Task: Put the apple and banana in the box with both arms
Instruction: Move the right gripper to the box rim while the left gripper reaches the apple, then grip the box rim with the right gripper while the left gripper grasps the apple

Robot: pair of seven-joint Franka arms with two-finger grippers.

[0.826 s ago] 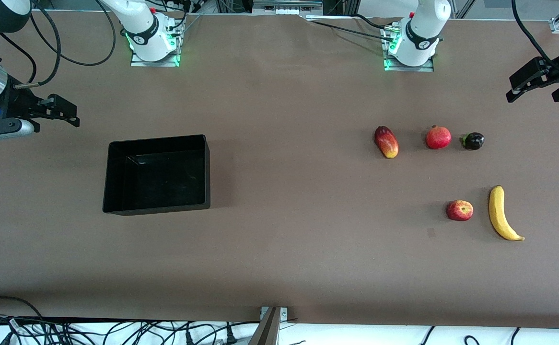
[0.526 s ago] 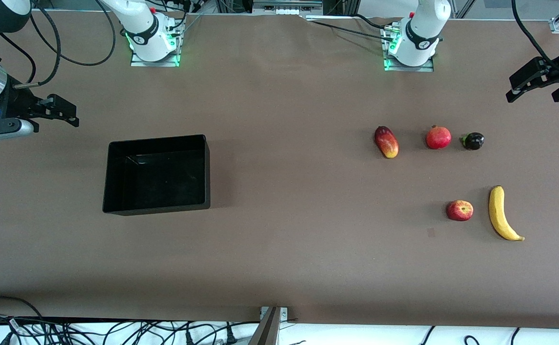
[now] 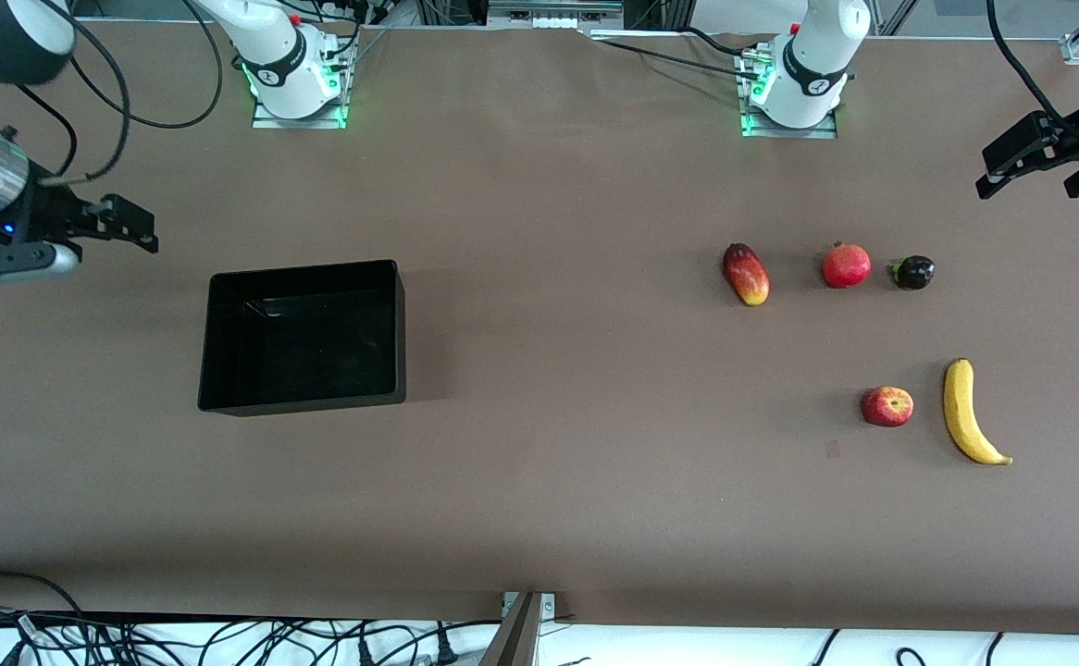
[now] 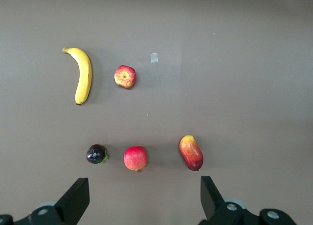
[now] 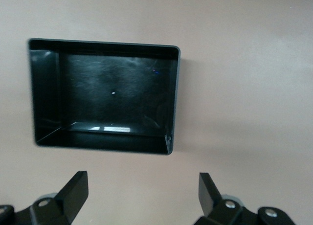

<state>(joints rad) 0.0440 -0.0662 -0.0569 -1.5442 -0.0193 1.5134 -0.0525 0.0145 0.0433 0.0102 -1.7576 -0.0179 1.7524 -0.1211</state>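
The apple [image 3: 887,406] lies beside the banana [image 3: 967,412] toward the left arm's end of the table. Both show in the left wrist view, the apple [image 4: 125,76] and the banana [image 4: 83,76]. The black box [image 3: 401,324] stands empty toward the right arm's end and shows in the right wrist view [image 5: 176,98]. My left gripper [image 3: 1028,180] is open and empty, up over bare table at the left arm's end; its own view [image 4: 144,200] shows the gap. My right gripper [image 3: 128,227] is open and empty, over bare table beside the box [image 5: 143,191].
A red-yellow mango [image 3: 746,274], a red pomegranate [image 3: 846,265] and a small dark fruit [image 3: 913,272] lie in a row, farther from the front camera than the apple. A small grey patch [image 3: 833,449] marks the table near the apple. Cables hang off the table's front edge.
My right gripper has shifted a little and its arm has turned slightly. The left arm and the fruits have not moved.
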